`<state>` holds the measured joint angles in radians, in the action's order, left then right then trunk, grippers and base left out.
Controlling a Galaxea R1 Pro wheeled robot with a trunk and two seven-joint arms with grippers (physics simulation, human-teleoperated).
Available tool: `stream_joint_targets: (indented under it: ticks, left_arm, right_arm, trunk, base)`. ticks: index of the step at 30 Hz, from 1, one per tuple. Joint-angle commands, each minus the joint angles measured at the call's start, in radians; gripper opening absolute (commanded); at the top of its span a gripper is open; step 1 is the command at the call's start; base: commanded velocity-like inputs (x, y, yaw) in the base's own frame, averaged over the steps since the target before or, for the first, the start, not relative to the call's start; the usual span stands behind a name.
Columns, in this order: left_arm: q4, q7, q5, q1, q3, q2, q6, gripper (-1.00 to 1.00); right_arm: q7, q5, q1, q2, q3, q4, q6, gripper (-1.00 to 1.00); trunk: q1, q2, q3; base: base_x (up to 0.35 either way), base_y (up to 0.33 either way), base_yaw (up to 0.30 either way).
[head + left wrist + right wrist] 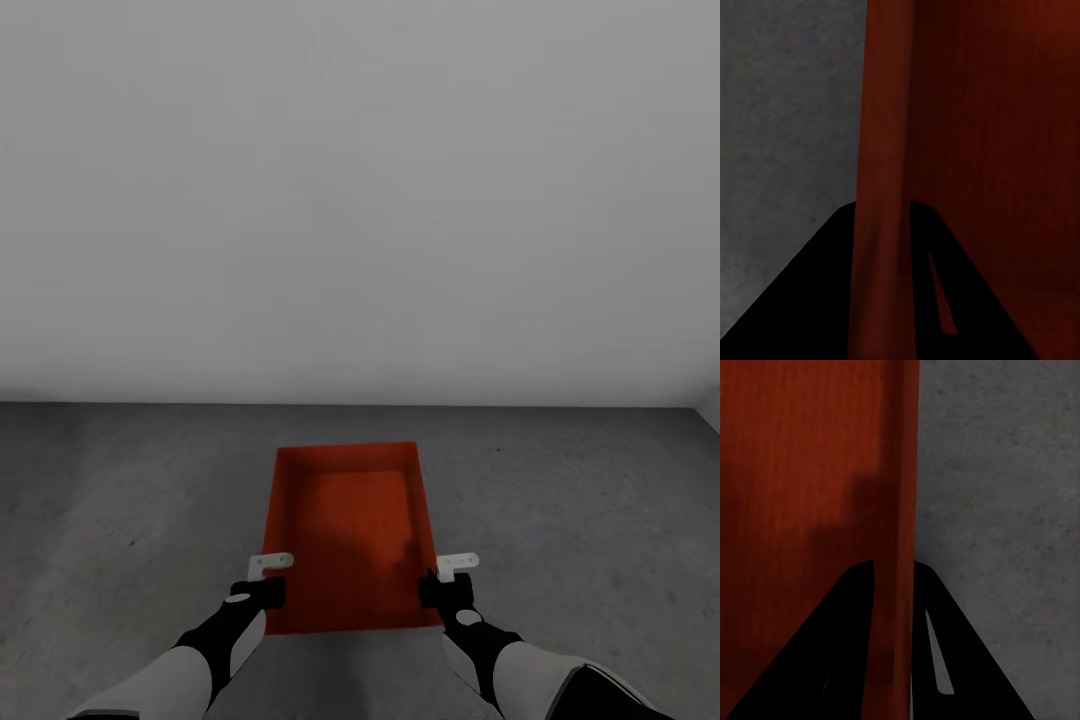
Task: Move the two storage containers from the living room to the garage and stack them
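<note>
storage container (pixel 345 530) on floor (pixel 120 500) before wall (pixel 360 200); left gripper (pixel 262 590) at its left wall, right gripper (pixel 447 588) at right.

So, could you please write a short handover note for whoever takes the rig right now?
Left gripper: shut on the container's left wall.
Right gripper: shut on its right wall.
The container, empty, is over the grey concrete floor facing a white wall; whether it rests on the floor or hangs just above cannot be told.
Done: one container brought here.
Left: set it down, release, bring the other container and stack it on top.

Dim, even light; soft render, wrist views blurry.
</note>
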<state>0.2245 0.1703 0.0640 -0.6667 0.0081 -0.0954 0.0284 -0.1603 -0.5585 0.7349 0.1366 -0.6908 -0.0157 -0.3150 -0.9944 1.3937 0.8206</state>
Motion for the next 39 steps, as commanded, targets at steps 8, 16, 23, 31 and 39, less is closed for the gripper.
stream_joint_targets:
  ticks: [8, 16, 23, 31, 39]
  left_arm:
    - [0.018, 0.006, 0.022, -0.001, 0.036, 0.029, 0.004, -1.00]
    - [0.018, 0.006, 0.022, -0.001, 0.036, 0.029, 0.004, -1.00]
    - [0.018, 0.006, 0.022, -0.001, 0.036, 0.028, 0.004, -1.00]
    - [0.019, 0.006, 0.022, -0.001, 0.036, 0.026, 0.005, -1.00]
    - [0.021, 0.006, 0.023, -0.001, 0.036, 0.028, 0.004, -1.00]
  right_arm:
    - [-0.002, 0.003, 0.000, 0.000, 0.047, -0.002, 0.002, -1.00]
    - [-0.002, 0.003, 0.000, 0.000, 0.047, -0.002, 0.001, -1.00]
    - [-0.002, 0.003, 0.000, 0.000, 0.047, -0.002, 0.001, -1.00]
    - [-0.002, 0.003, 0.000, 0.000, 0.047, -0.002, 0.001, -1.00]
    - [-0.002, 0.003, 0.000, 0.000, 0.047, -0.003, 0.001, -1.00]
  trunk:
    - [0.000, 0.000, 0.001]
    - [0.000, 0.000, 0.001]
    - [0.000, 0.000, 0.001]
    - [0.000, 0.000, 0.001]
    - [-0.008, 0.014, 0.007]
  base:
    - [0.000, 0.000, 0.000]
    - [0.000, 0.000, 0.000]
    - [0.000, 0.000, 0.000]
    - [0.000, 0.000, 0.000]
    - [0.000, 0.000, 0.000]
